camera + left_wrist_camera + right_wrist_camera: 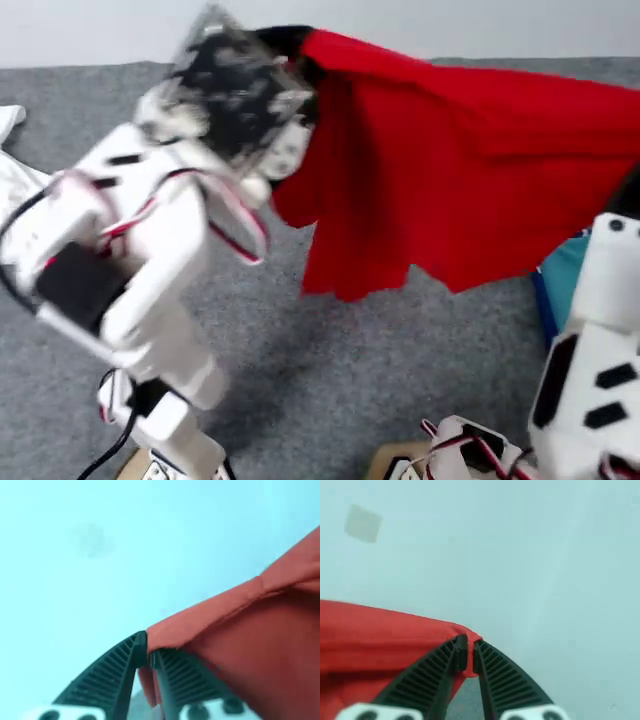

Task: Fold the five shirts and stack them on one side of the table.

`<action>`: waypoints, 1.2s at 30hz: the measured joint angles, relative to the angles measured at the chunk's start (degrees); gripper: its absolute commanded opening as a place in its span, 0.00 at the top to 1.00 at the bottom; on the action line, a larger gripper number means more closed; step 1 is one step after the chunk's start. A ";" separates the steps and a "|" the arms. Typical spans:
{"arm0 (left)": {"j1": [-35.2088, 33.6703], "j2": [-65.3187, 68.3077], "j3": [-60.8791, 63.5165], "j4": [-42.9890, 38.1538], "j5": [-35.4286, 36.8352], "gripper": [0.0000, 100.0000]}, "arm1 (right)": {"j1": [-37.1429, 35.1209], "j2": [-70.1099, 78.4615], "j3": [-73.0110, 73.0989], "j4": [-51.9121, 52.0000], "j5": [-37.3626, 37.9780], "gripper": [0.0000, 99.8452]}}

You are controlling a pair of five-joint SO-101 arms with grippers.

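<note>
High view. The left arm [150,260] stands raised, and its left pincer [288,42] grips one top corner of the red shirt [450,160]. The shirt hangs spread in the air above the grey worktop [330,380], with its lower edge loose and off the surface. Its other end runs toward the right arm [590,340] at the frame's edge. I judge the shirt is held up by two corners so that it hangs flat before it is laid down for folding. A white cloth [12,170] lies at the left edge of the worktop, possibly another shirt. A teal item [562,285] sits beside the right arm. I cannot tell whether it is a garment or a bin, so I report no contents for it. I cannot identify a finished stack.

Left wrist view. The left pincer [148,655] is clamped on a folded edge of the shirt [240,645], with cloth bunched between the jaws. The fabric runs away taut from the grip.

Right wrist view. The right pincer [468,652] is clamped on a corner of the shirt [380,635], with the jaws nearly together on the hem. The cloth stretches off to one side. My assessment is that both grips look secure but shallow, so a corner could slip under tension.
</note>
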 measured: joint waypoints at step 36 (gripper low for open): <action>-10.20 -20.31 12.13 0.00 -21.01 1.00 | 0.00 -6.33 10.99 -20.04 -0.62 0.99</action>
